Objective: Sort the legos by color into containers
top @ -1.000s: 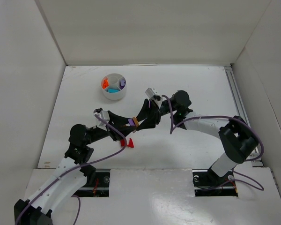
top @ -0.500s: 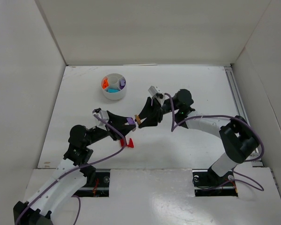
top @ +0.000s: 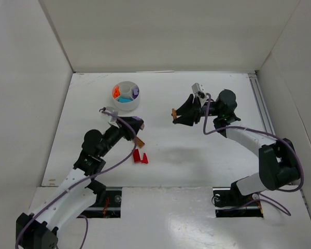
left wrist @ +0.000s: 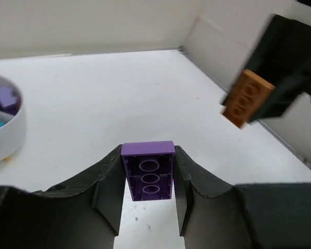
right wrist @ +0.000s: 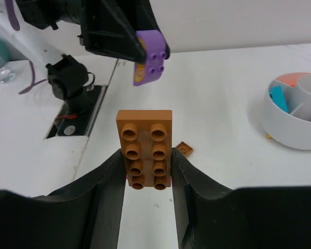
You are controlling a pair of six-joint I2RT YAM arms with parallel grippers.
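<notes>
We are looking at a big white table. The left arm and the right arm are reaching over it, with their tips well apart. A round white dish is sitting at the far left, with orange, teal and purple pieces lying in its parts. The left claw is squeezing 1 purple brick near the dish. The right claw is squeezing 1 brown brick off to the right of the dish. Red pieces are lying on the table near the left claw, and 1 tiny brown piece is lying just beside them.
</notes>
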